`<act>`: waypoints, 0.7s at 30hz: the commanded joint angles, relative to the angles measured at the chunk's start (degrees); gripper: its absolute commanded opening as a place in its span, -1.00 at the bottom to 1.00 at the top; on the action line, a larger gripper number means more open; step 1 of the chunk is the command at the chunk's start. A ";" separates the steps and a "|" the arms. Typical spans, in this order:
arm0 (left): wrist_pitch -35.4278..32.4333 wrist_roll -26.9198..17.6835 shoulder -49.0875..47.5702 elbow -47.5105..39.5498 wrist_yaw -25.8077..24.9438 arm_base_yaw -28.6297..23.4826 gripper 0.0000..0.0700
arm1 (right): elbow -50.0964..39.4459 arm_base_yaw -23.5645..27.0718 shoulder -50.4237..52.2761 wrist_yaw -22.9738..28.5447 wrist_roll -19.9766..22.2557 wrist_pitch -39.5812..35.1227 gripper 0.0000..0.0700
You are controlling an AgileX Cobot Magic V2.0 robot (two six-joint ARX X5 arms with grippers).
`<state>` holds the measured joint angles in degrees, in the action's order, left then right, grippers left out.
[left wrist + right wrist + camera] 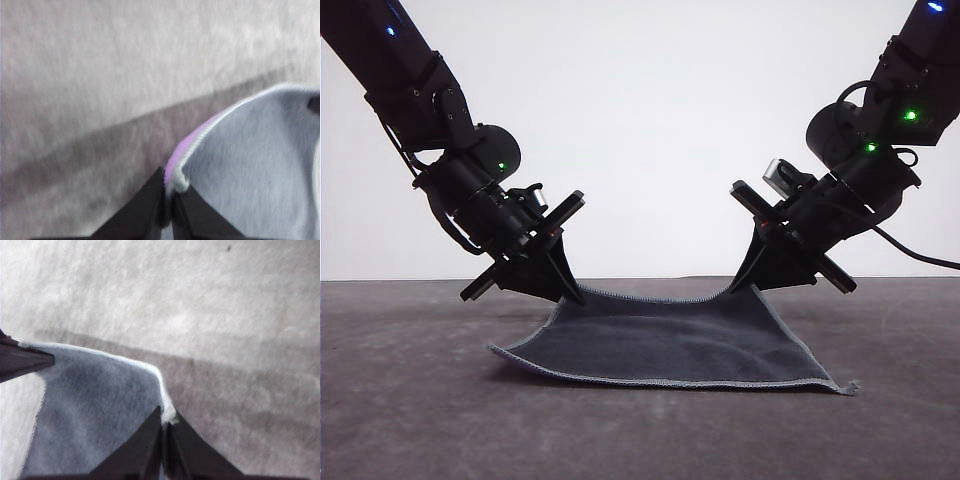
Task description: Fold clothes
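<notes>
The clothes point(670, 340) are one small dark grey cloth with pale stitched edging, spread on the table. Its two far corners are lifted a little off the surface, so the far edge sags between them. My left gripper point(574, 293) is shut on the far left corner. In the left wrist view the gripper point(169, 192) pinches the edging, and a strip of purple underside shows on the clothes point(250, 165). My right gripper point(748, 284) is shut on the far right corner. The right wrist view shows that gripper point(164, 427) closed on the clothes point(100, 405).
The table point(410, 420) is a dark grey mat running to a pale back wall. The near edge of the cloth lies flat, its right near corner point(845, 387) slightly frayed. The left gripper's fingertips point(20, 360) poke into the right wrist view.
</notes>
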<state>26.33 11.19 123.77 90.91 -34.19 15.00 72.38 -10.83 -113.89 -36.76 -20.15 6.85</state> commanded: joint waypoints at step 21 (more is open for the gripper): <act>11.74 -13.35 -9.09 -0.25 0.56 0.65 -0.99 | -0.11 -0.47 8.56 0.36 8.79 11.01 -0.99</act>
<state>38.25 -0.65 115.05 90.29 -33.81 15.30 72.00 -11.01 -105.70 -36.60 -12.40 18.07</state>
